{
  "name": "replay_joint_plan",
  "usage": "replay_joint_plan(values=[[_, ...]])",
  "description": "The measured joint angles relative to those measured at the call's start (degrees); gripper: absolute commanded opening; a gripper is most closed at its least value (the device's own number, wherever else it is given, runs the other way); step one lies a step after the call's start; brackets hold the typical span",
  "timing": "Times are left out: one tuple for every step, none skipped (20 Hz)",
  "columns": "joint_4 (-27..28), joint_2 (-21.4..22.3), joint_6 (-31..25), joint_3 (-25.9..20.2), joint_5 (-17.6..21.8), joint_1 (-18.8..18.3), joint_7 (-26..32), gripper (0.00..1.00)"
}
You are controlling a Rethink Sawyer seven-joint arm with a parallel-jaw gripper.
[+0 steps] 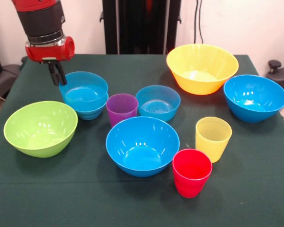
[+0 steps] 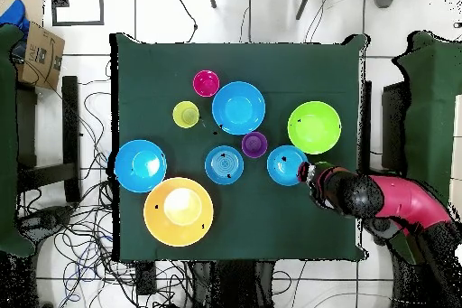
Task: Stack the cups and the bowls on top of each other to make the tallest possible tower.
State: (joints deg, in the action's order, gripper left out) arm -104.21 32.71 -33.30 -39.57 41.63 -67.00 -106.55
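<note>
**Tower barely begun: 2 small bowls nested**

Nearest us, the red cup point(image 1: 191, 172), yellow cup point(image 1: 213, 138) and a big blue bowl point(image 1: 142, 145) sit loose. Further back, the green bowl point(image 1: 40, 127), then 2 small blue bowls nested as the tower point(image 1: 84, 96). The gripper point(image 1: 57, 74) hangs at its far rim, fingers together, holding the upper bowl. We reckon another bowl needs fetching next.

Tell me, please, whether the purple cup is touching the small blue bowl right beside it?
No. In the front view the purple cup overlaps the small blue bowl; in the overhead view their rims look close, but with a gap between them.
</note>
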Motion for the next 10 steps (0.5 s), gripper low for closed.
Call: replay_joint_plan(values=[[0.0,0.0,0.0,0.0,0.0,0.0,0.0,0.0],[0.0,0.0,0.0,0.0,0.1,0.0,0.0,0.0],[0.0,0.0,0.0,0.0,0.2,0.0,0.0,0.0],[0.0,0.0,0.0,0.0,0.4,0.0,0.0,0.0],[0.0,0.0,0.0,0.0,0.7,0.0,0.0,0.0],[0.0,0.0,0.0,0.0,1.3,0.0,0.0,0.0],[0.0,0.0,0.0,0.0,1.8,0.0,0.0,0.0],[0.0,0.0,0.0,0.0,2.2,0.0,0.0,0.0],[0.0,0.0,0.0,0.0,2.7,0.0,0.0,0.0],[0.0,0.0,0.0,0.0,3.0,0.0,0.0,0.0]])
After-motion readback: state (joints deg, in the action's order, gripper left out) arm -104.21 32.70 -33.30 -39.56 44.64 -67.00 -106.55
